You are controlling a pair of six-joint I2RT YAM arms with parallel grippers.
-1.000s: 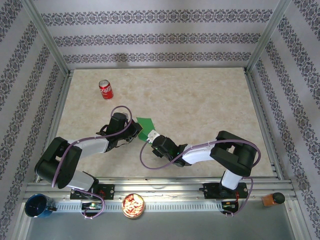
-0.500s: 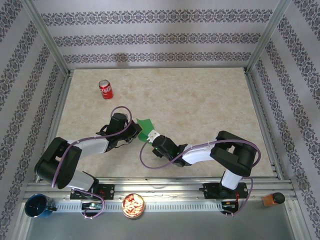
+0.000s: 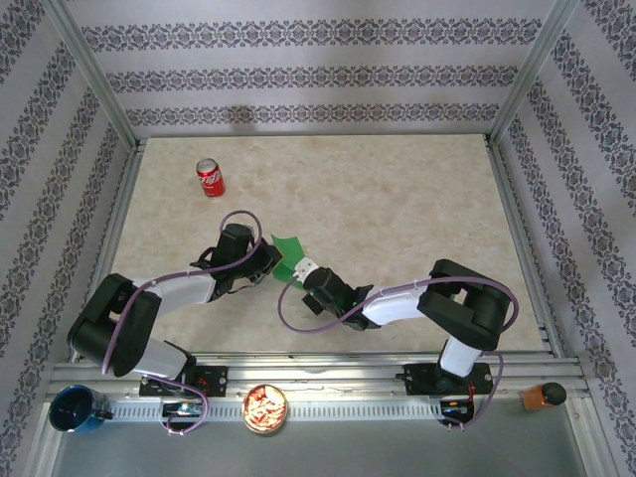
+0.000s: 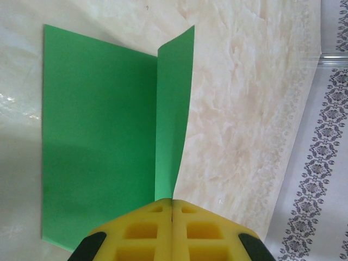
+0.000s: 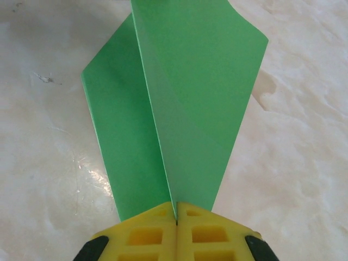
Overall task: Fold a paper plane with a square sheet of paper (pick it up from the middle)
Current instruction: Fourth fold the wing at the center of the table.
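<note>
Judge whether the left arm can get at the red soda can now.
Probably not yet: the left gripper is shut on the green paper. Nothing stands on the table between it and the soda can, so the path itself seems free.

Bright, even light gives soft shadows and sharp, clear views.

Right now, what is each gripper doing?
Left gripper: shut on the thin bright green paper sheet.
Right gripper: shut on the same sheet.
</note>
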